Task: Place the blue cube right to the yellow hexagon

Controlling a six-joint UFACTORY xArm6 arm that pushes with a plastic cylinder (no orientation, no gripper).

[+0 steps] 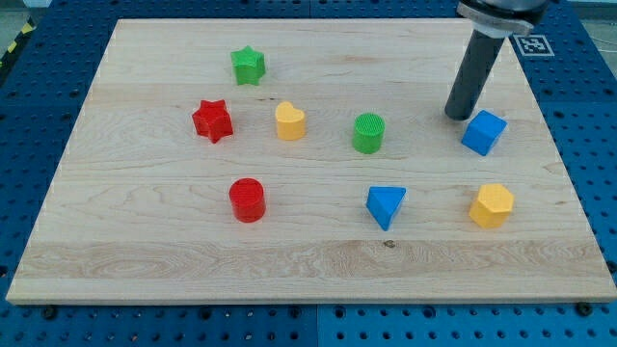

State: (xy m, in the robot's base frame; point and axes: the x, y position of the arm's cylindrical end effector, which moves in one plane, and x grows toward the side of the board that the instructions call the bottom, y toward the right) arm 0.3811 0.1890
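Observation:
The blue cube point(483, 132) sits at the view's right on the wooden board point(145, 222). The yellow hexagon point(492, 204) lies below it, nearer the view's bottom right. My tip point(455, 116) is at the end of the dark rod, just left of and slightly above the blue cube, close to its upper left corner; I cannot tell whether it touches the cube.
A blue triangle point(386, 205) lies left of the yellow hexagon. A green cylinder point(368, 133), a yellow heart point(289, 121), a red star point(212, 120), a green star point(248, 66) and a red cylinder point(247, 200) are spread across the middle and left.

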